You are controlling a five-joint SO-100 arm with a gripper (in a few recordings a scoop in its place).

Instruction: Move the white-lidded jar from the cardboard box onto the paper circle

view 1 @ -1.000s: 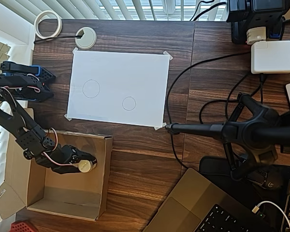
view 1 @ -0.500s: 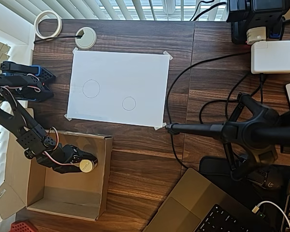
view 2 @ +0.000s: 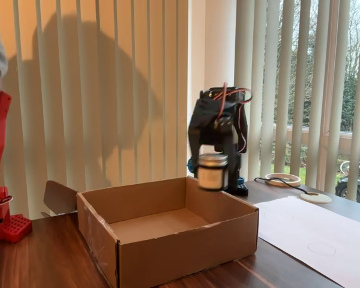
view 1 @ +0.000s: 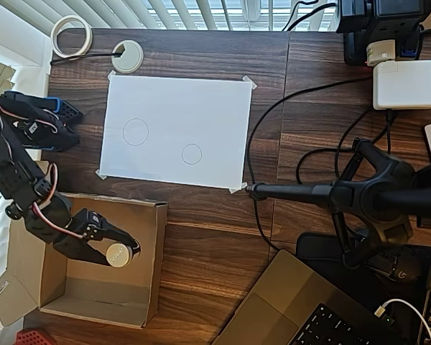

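My gripper [view 1: 121, 253] is shut on the white-lidded jar [view 1: 117, 254], whose lid faces up in the overhead view. In the fixed view the jar [view 2: 213, 172] hangs upright above the cardboard box [view 2: 180, 246], higher than its rim, with the black gripper [view 2: 214, 161] coming down on it from behind. From above, the jar sits over the right half of the box [view 1: 156, 267]. The paper circle [view 1: 192, 154] is the smaller pencil ring on the white sheet [view 1: 201, 108], up and to the right of the box.
A larger drawn circle [view 1: 136, 131] lies left of the small one. A tape roll [view 1: 72, 36] and white grommet [view 1: 127, 56] sit beyond the sheet. At right are a black stand [view 1: 330, 194], cables, a charger [view 1: 406, 84] and a laptop [view 1: 302, 309].
The arm has folded back and lifted. The jar, still gripped, has shifted slightly down and left in the overhead view.
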